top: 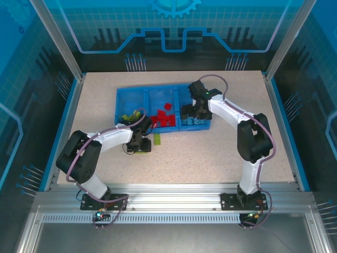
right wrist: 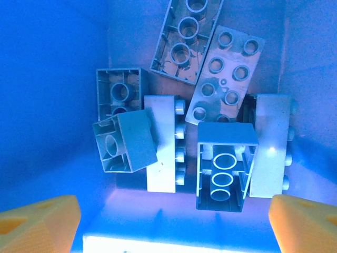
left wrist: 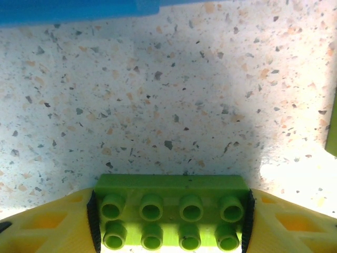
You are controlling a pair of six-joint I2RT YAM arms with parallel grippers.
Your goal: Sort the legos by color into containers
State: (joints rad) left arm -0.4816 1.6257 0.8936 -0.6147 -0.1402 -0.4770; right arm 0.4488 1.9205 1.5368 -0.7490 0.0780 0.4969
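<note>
My left gripper (top: 140,146) is down on the table just in front of the blue tray (top: 120,95). Its black pads press both ends of a lime green lego (left wrist: 171,187), studs toward the camera; my left gripper (left wrist: 171,213) is shut on it. My right gripper (top: 190,112) hangs over the tray's right container, open. In the right wrist view my right gripper (right wrist: 174,224) has nothing between its yellow fingers, and several light blue legos (right wrist: 224,168) lie below on the container floor. Green legos (top: 131,116) lie in the left container, red legos (top: 163,119) in the middle one.
Another green lego (top: 157,139) lies on the speckled table right of my left gripper, and its edge (left wrist: 331,132) shows in the left wrist view. The tray's front wall (left wrist: 79,10) is close ahead. Metal frame posts and glass walls ring the table.
</note>
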